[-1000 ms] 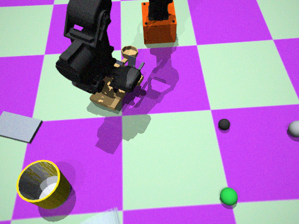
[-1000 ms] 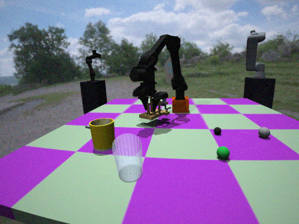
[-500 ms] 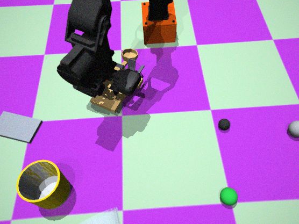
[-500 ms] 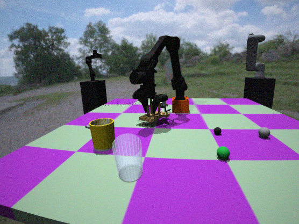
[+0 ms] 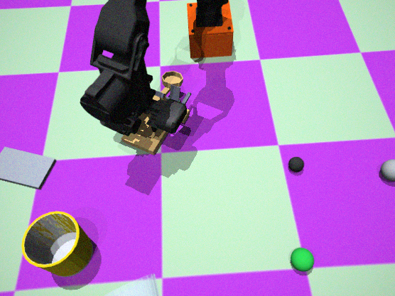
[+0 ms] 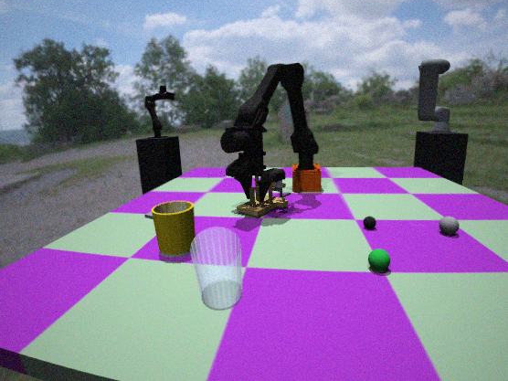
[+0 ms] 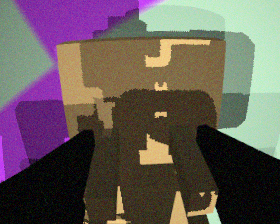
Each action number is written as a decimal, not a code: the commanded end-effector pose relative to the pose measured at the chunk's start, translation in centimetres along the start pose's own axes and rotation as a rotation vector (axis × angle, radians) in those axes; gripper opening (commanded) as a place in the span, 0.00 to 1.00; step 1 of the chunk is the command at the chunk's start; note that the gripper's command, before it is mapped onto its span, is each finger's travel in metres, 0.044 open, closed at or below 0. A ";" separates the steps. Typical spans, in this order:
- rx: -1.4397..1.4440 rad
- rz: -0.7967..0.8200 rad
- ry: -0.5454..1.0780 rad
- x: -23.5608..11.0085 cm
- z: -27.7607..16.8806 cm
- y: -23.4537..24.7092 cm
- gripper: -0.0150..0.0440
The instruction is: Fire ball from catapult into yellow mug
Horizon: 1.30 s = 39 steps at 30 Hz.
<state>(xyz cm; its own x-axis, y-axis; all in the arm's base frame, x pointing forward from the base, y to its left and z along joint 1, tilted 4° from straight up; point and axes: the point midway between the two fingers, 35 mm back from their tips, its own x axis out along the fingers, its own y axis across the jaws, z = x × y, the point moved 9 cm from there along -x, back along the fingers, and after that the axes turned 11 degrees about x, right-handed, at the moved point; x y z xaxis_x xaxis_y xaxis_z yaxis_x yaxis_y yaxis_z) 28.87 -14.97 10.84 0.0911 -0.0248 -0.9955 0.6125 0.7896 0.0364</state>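
The wooden catapult (image 5: 143, 140) (image 6: 261, 208) (image 7: 156, 66) stands on the checkered table near the middle, and its small throwing cup (image 5: 172, 79) is raised and looks empty. My gripper (image 5: 170, 116) (image 6: 264, 189) (image 7: 145, 137) reaches down over the catapult and is shut on its upright frame, with one dark finger on each side in the wrist view. The yellow mug (image 5: 72, 260) (image 6: 174, 229) stands upright at the front left. A black ball (image 5: 295, 164) (image 6: 369, 222), a green ball (image 5: 302, 259) (image 6: 379, 259) and a grey ball (image 5: 388, 169) (image 6: 449, 225) lie on the table to the right, far from the gripper.
A clear glass (image 6: 216, 268) (image 5: 142, 289) stands just in front of the mug. A flat grey plate (image 5: 25, 167) lies at the left edge. The arm's orange base block (image 5: 211, 41) (image 6: 306, 180) stands behind the catapult. Two dark pedestals with other arms stand beyond the table.
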 end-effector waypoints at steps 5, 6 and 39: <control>0.000 0.000 0.000 0.5 0.0 0.0 0.25; 0.000 0.000 0.000 0.5 0.0 0.0 0.25; 0.002 0.001 0.000 -9.1 -0.2 -0.1 1.00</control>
<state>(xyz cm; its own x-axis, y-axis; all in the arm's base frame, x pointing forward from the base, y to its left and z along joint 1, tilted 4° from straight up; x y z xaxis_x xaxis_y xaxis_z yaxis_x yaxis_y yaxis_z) 28.24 -14.81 19.47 0.0995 -0.0296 -0.9946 0.6148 0.7878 0.0381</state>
